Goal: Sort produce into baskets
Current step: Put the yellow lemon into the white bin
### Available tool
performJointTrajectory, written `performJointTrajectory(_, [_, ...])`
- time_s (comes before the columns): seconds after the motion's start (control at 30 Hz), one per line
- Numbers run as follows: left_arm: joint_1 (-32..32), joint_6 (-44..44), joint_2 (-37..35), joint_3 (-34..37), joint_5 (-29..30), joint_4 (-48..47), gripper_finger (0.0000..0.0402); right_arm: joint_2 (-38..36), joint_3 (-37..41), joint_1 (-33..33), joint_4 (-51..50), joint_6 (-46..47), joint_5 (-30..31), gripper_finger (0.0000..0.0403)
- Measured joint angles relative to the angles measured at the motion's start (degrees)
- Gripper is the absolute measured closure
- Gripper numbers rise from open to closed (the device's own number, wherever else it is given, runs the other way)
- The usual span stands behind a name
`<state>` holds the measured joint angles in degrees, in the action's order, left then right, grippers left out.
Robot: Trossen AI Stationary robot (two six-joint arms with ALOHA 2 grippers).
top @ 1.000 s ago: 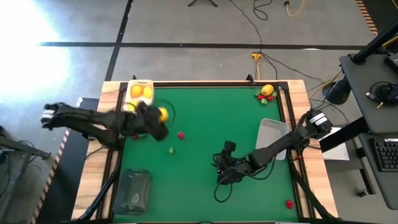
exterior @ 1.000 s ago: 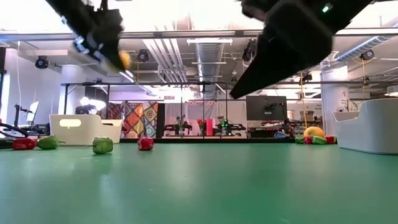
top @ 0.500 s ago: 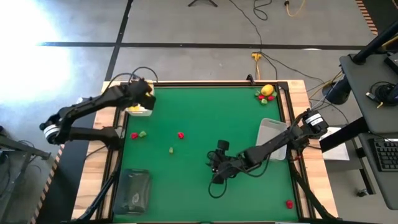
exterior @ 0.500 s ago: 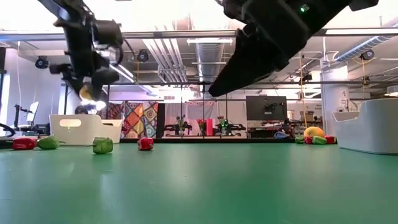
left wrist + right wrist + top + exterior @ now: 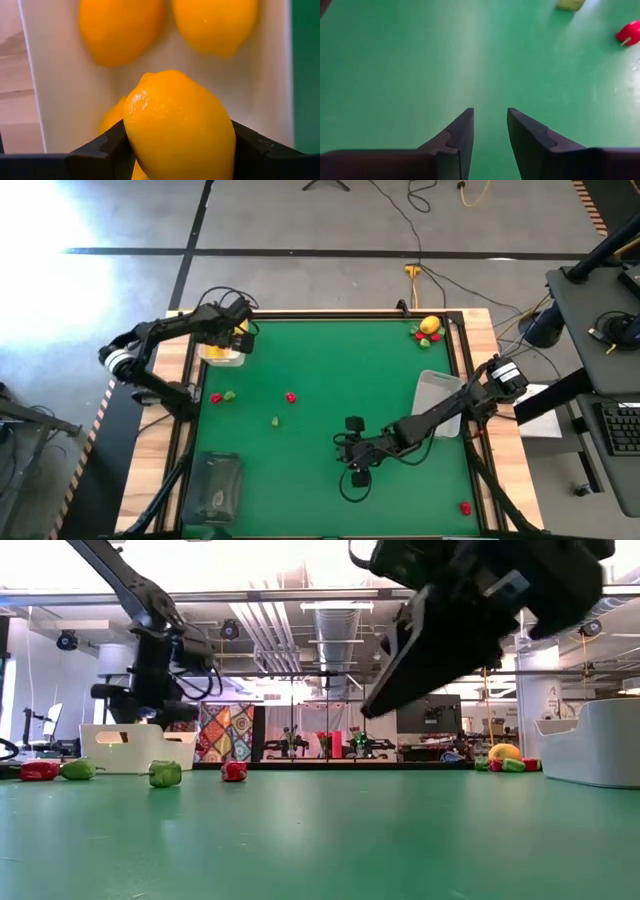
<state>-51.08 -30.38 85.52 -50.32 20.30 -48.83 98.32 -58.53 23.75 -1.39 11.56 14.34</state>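
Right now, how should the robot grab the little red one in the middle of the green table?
From straight above, pinching across its middle. The red piece sits alone on the table, nothing near it, and it's small and low, so sideways fingers would scrape the top.

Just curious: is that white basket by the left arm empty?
No. The white basket already holds lemons, and the left gripper holds another over it.

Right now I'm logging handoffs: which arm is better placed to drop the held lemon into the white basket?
Left. Its tool is shut on the lemon directly over the white basket, which already holds lemons. The right tool hangs empty over the mat's middle.
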Motion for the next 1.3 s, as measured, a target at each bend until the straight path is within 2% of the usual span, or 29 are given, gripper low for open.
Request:
performJointTrajectory(0.17, [-1.7,0.8,3.9,-2.2,0.1,0.0,0.0177,0.0,0.9,0.0,0.0,0.4,0.0,0.0307])
performJointTrajectory(0.47, [-2.1,1.0,6.7,-4.6,1.7,-1.9,0.0111,0.0,0.9,0.0,0.0,0.6,0.2,0.0316])
performJointTrajectory(0.6, [-2.0,1.5,4.8,-6.3,2.1,-5.5,0.0104,0.0,0.9,0.0,0.0,0.3,0.2,0.031])
performJointTrajectory(0.73, [0.6,0.7,0.2,-9.1,8.8,-10.5,0.0119,-0.1,0.9,0.0,0.0,-0.2,0.2,0.0305])
performJointTrajectory(0.83, [4.5,-1.2,-5.2,-11.0,10.3,-12.5,0.0135,-0.1,0.6,0.0,-0.1,-1.0,0.7,0.0306])
performJointTrajectory(0.97, [15.5,-5.0,-14.3,-10.6,10.3,-11.8,0.0151,-0.1,-0.3,0.0,0.1,-1.7,0.7,0.0311])
performJointTrajectory(1.13, [37.6,-9.8,-23.8,-6.1,13.8,-4.7,0.0165,-0.1,-0.8,-0.2,0.5,0.6,1.7,0.0323])
performJointTrajectory(1.23, [52.9,-6.2,-27.1,-0.9,21.2,6.4,0.017,-0.1,-0.9,-0.2,0.6,4.1,5.2,0.0331])
performJointTrajectory(1.3, [63.0,-2.5,-28.2,4.3,30.5,18.4,0.0171,-0.1,-0.9,-0.5,0.1,6.3,6.4,0.0336])
